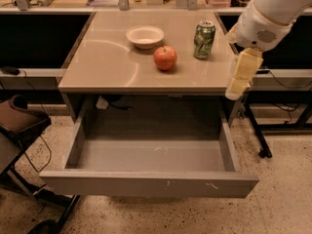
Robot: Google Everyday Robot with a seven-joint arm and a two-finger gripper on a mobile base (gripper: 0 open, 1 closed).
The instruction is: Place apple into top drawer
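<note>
The red-orange apple (pixel 165 58) sits on the tan tabletop (pixel 107 67), right of centre, in front of a white bowl. The top drawer (pixel 148 182) is pulled fully open below the table's front edge, and its grey inside holds nothing. My gripper (pixel 240 77) hangs from the white arm at the table's right edge. It is well above the tabletop, to the right of the apple and apart from it, and it holds nothing that I can see.
A white bowl (pixel 145 36) stands behind the apple. A green soda can (pixel 204 33) stands to the apple's right, between it and my arm. A brown chair (pixel 19 123) is at the lower left. Black table legs (pixel 256 130) stand on the right.
</note>
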